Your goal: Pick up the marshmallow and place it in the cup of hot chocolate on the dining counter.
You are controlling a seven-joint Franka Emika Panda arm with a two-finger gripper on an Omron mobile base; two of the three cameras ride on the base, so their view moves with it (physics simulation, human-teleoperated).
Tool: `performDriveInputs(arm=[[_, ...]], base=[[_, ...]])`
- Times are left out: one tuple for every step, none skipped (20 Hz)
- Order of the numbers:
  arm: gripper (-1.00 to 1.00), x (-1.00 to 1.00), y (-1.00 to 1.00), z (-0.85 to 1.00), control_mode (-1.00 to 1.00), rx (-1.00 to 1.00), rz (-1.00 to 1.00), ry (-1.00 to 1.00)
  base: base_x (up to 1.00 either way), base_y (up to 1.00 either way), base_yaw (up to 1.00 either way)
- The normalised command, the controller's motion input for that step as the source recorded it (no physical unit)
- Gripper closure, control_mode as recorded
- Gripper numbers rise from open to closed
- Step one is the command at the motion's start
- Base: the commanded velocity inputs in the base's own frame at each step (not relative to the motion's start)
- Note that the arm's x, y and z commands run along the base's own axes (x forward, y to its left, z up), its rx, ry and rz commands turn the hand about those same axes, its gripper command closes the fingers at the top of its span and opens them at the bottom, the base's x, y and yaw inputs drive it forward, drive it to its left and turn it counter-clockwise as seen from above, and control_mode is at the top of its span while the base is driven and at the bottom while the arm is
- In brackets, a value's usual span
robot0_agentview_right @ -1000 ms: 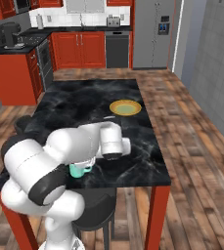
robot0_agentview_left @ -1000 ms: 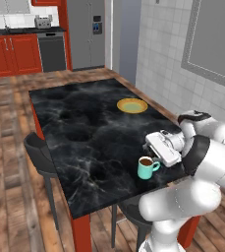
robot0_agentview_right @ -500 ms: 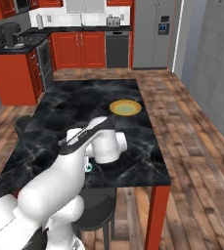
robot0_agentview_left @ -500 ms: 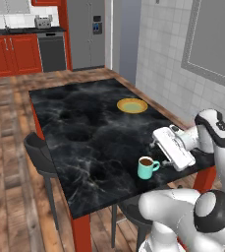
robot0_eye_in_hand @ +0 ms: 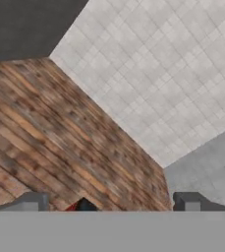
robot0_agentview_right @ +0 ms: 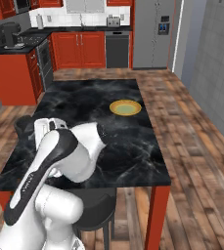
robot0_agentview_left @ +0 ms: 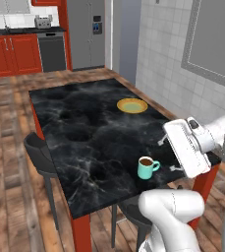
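Marshmallow could not be made out on the counter [robot0_agentview_left: 84, 123]; the mug [robot0_agentview_left: 145, 168] of hot chocolate waited near its front edge, beside the plate-free stretch, while the gripper [robot0_eye_in_hand: 106, 203] hung spread wide and empty, aimed floorward.

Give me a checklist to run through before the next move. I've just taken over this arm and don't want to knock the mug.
1. Gripper open with nothing between its fingertips: ok. They stand wide apart in the hand view.
2. Cup of hot chocolate upright on the dining counter, with brown liquid showing: ok.
3. Gripper apart from the cup: ok. It hangs to the cup's right, near the counter's corner.
4. Marshmallow located: cannot tell.
5. Hand view aimed at the work: not ok. It looks at the wooden floor and tiled wall.
6. Yellow plate away from the cup: ok. It sits farther back on the counter.
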Motion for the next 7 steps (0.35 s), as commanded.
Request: performDriveInputs(arm=[[-1.0, -0.71, 0.0, 1.0, -1.0, -0.04, 0.0, -0.41], [-1.0, -0.67, 0.06, 1.0, -1.0, -0.03, 0.0, -0.35], [-1.0, -0.71, 0.14, 1.0, -1.0, -0.05, 0.0, -0.39], [-1.0, -0.63, 0.09, 1.0, -1.0, -0.04, 0.0, -0.37], [-1.0, -0.64, 0.08, 1.0, -1.0, -0.05, 0.0, -0.4], [-1.0, -0.66, 0.11, 1.0, -1.0, -0.06, 0.0, -0.41], [-1.0, -0.65, 0.08, 1.0, -1.0, -0.07, 0.0, -0.43]], base=[[0.0, 0.0, 0.0], [0.0, 0.0, 0.0], [0.0, 0.0, 0.0], [0.0, 0.0, 0.0], [0.0, 0.0, 0.0], [0.0, 0.0, 0.0], [0.0, 0.0, 0.0]])
